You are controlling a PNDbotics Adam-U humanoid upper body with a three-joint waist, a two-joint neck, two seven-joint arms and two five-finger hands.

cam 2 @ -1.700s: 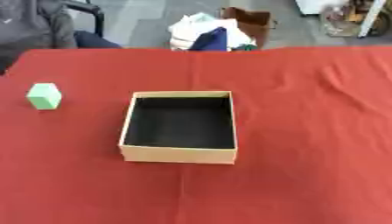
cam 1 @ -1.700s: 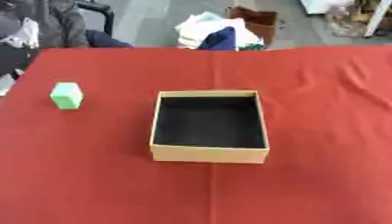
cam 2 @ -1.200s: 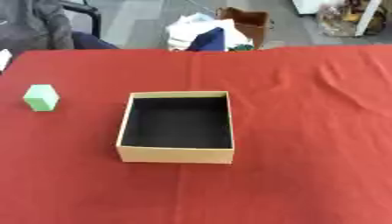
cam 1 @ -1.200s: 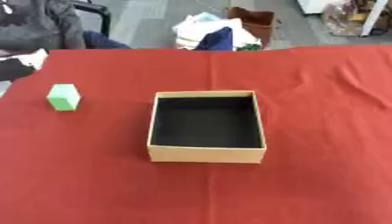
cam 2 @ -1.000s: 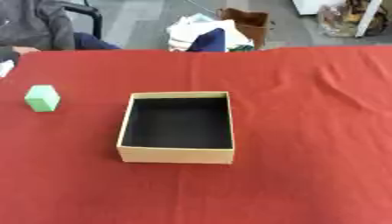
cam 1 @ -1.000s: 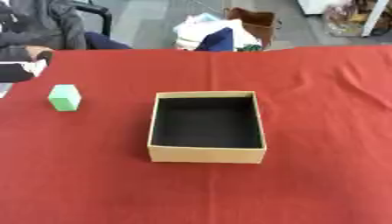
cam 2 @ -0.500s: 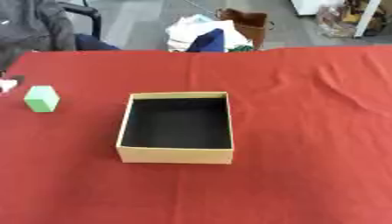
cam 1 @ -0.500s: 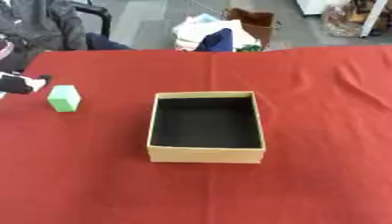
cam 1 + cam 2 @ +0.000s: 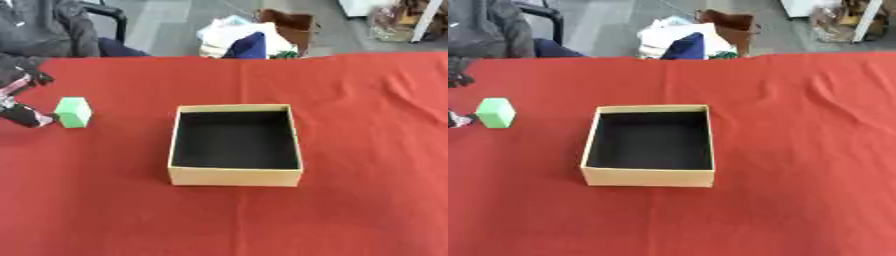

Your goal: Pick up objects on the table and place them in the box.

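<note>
- My left hand [image 9: 22, 100] is at the green block [image 9: 73, 112], fingers spread apart, 1 fingertip just beside its near-left face, nothing gripped yet.
- The box [image 9: 234, 176] sits well to the right of the block, empty.
- I judge this the reach; next, closing around the block.
- My right hand shows nowhere.

Left hand [image 9: 19, 97] in at the left edge of the left eye view, black with silver bits, low over the table. Fingers spread apart: one digit high near the upper left, another [image 9: 33, 119] lower down, pointing right. Nothing held between them. In the right eye view only its tips show at the left edge. Right hand out of both views.
</note>
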